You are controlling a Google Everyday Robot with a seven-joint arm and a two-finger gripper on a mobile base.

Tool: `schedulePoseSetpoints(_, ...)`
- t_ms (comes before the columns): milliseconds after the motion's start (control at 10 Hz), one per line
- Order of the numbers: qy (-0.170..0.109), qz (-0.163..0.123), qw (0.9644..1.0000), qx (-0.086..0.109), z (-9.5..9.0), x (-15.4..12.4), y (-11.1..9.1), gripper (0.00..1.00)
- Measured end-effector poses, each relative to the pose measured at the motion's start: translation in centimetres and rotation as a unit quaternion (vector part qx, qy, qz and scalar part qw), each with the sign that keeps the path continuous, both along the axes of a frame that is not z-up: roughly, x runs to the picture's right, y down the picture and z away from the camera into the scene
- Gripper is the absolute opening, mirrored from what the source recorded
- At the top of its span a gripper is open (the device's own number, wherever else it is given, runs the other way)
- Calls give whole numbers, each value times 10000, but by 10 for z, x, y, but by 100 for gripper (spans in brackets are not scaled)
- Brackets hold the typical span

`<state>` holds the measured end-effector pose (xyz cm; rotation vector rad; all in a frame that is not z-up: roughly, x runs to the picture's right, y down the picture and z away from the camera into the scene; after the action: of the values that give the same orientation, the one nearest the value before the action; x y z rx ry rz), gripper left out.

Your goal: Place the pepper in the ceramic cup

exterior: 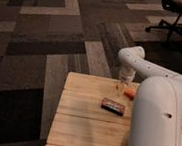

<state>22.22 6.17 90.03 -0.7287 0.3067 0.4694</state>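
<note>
Over the wooden table (77,126) my gripper (120,87) hangs at ten o'clock of the pepper (128,93), presumably to take it; open or closed, I cannot tell.

One bar (113,105), one pepper (129,94), probably one gripper (119,88) alongside.

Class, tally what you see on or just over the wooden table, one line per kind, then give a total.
Orange-red pepper: 1
Dark rectangular bar: 1
Gripper: 1, low over the table, just left of the pepper
Total: 3
</note>
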Motion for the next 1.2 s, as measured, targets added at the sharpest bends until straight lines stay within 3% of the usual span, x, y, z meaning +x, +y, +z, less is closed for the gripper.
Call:
schedulePoseSetpoints(100,5,-7,10000,-5,-1,0,0,13)
schedulePoseSetpoints(200,0,6,10000,-35,-3,-1,1,3)
schedulePoseSetpoints(300,13,-10,10000,-15,-4,-2,0,0)
schedulePoseSetpoints(900,-159,-107,9997,157,-35,-39,-39,0)
schedulePoseSetpoints(1200,-151,-88,9990,421,-61,-42,-73,0)
